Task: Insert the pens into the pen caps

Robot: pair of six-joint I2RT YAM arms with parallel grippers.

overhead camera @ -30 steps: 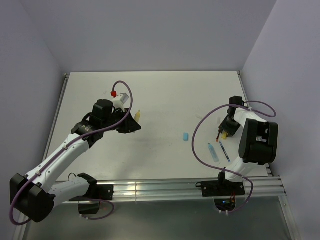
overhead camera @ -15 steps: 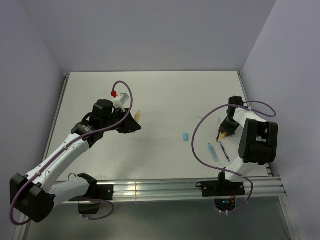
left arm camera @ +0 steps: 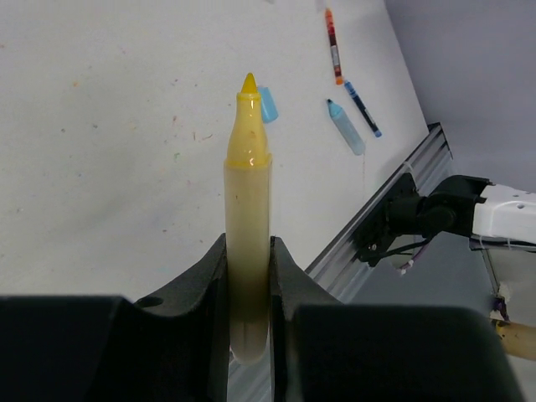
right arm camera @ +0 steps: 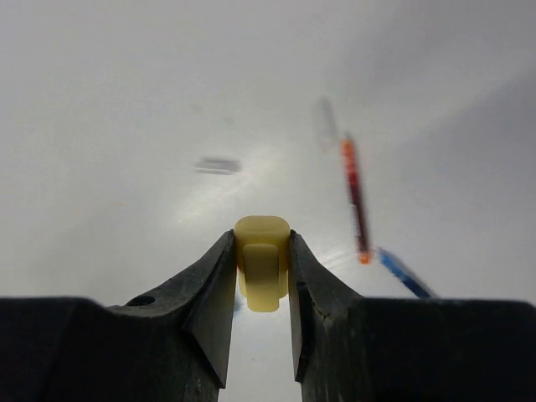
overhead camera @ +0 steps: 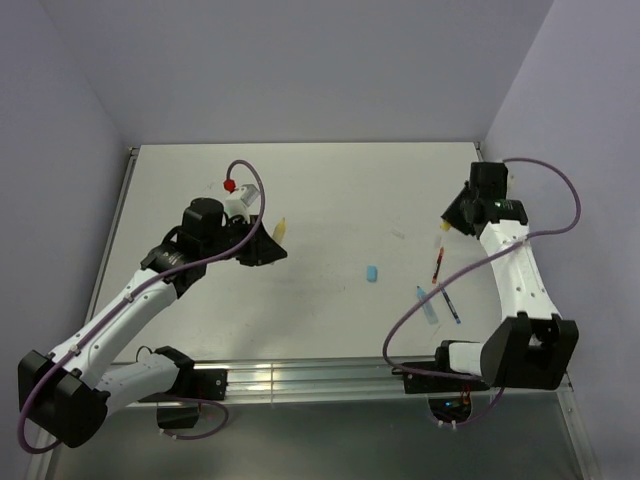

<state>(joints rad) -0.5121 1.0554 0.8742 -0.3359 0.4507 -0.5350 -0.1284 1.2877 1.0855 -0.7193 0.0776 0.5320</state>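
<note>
Across the middle of the table (overhead camera: 330, 190), between your two arms, the light blue cap (overhead camera: 371, 272) lies alone, a little nearer to you than the line from one gripper to the other. On the right side three pens lie close together: the red pen (overhead camera: 437, 267) farthest from you, and just near of it the light blue marker (overhead camera: 427, 303) and the dark blue pen (overhead camera: 450, 303) side by side. The right arm's purple cable (overhead camera: 540, 160) loops over that cluster in the top view, and the metal rail (overhead camera: 330, 375) runs along the near edge. Your left gripper (left arm camera: 249, 248) is clamped narrow on the yellow marker (left arm camera: 249, 180), gripping its rear half, over the left-centre of the table with the tip pointing far and slightly right. The marker is uncapped: a translucent yellow barrel, a stepped collar, and a brighter pointed tip well clear of the fingers. Your right gripper (right arm camera: 261, 241) pinches the yellow cap (right arm camera: 262, 266) at its fingertips, raised over the far right of the table, well apart from the marker. The cap is short, pale cream-yellow and rounded, with a raised tab on the face toward the wrist camera; you cannot tell from these views which way its mouth faces.
</note>
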